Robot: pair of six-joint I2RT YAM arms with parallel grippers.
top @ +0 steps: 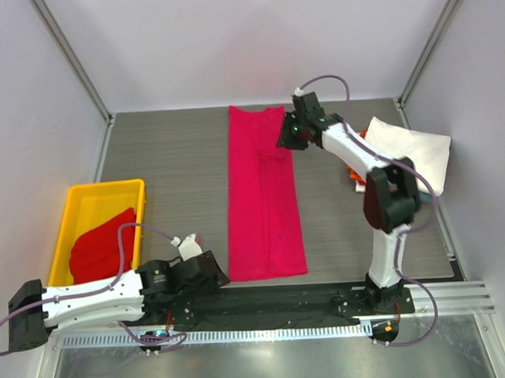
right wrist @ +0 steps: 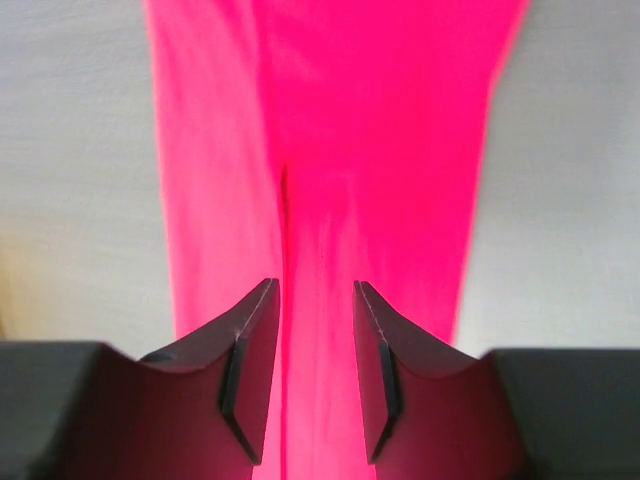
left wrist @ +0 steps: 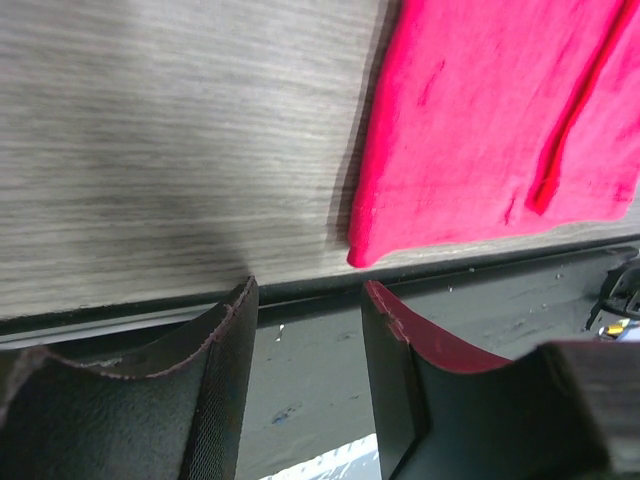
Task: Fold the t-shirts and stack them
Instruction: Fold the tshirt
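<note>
A magenta-pink t-shirt (top: 263, 197) lies folded into a long strip down the middle of the table; it also shows in the left wrist view (left wrist: 490, 110) and the right wrist view (right wrist: 330, 150). My right gripper (top: 286, 140) is open above the strip's far end, jaws apart over the cloth (right wrist: 315, 300). My left gripper (top: 218, 276) is open and empty at the near table edge, just left of the strip's near corner (left wrist: 305, 300). A darker red t-shirt (top: 101, 246) lies in the yellow tray (top: 83, 199). A white t-shirt (top: 413, 150) lies at the right with orange cloth (top: 357, 179) under it.
The yellow tray stands at the left near edge. A black rail (top: 306, 299) runs along the near edge of the table. White walls and metal posts close in the back and sides.
</note>
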